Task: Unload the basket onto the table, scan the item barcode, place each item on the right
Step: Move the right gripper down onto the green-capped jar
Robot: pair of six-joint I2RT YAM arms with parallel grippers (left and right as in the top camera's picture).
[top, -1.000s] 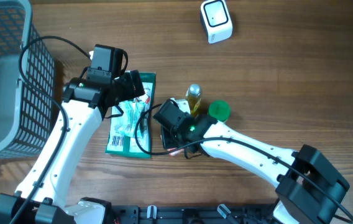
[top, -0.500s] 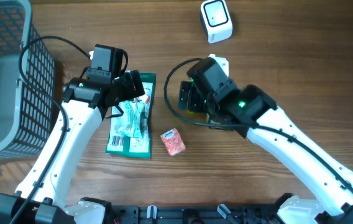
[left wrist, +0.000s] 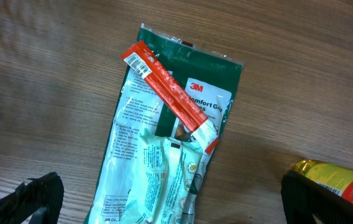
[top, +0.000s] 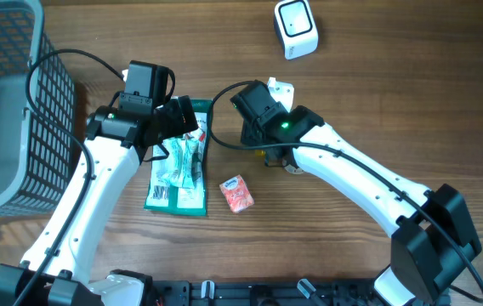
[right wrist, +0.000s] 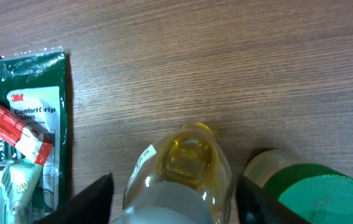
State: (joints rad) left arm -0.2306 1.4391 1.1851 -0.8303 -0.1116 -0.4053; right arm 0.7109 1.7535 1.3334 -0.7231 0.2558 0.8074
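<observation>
Across the overhead view, the left arm and its left gripper (left wrist: 170,186) stand as they did a second ago, above the green glove packet (top: 178,170). The right arm has moved. One second ago its right gripper (right wrist: 173,183) was low over the small red packet (top: 236,194). That packet now lies free on the worktop (top: 377,93), where it also lay half a second ago. The right gripper is now positioned over the bottle (right wrist: 179,162) and covers most of it from above. The white scanner (top: 296,29) sits at the far edge, well apart from the bottle. The plastic basket (top: 50,110) stands at the left. The right wrist view shows what the overhead view hides: a clear bottle of yellow liquid lies between the jaws, which stand partly open with one finger just beside each flank. Contact with the bottle cannot be confirmed. A green-capped jar (right wrist: 313,193) stands just beside the bottle. The left wrist view shows the left jaws spread wide with nothing between them. It also shows print that cannot be read from overhead: the 3M lettering on the glove packet, a red stick sachet (left wrist: 167,93) lying across it with a barcode at its upper end, and pale sachets (left wrist: 158,180) lying on the packet's lower half.
</observation>
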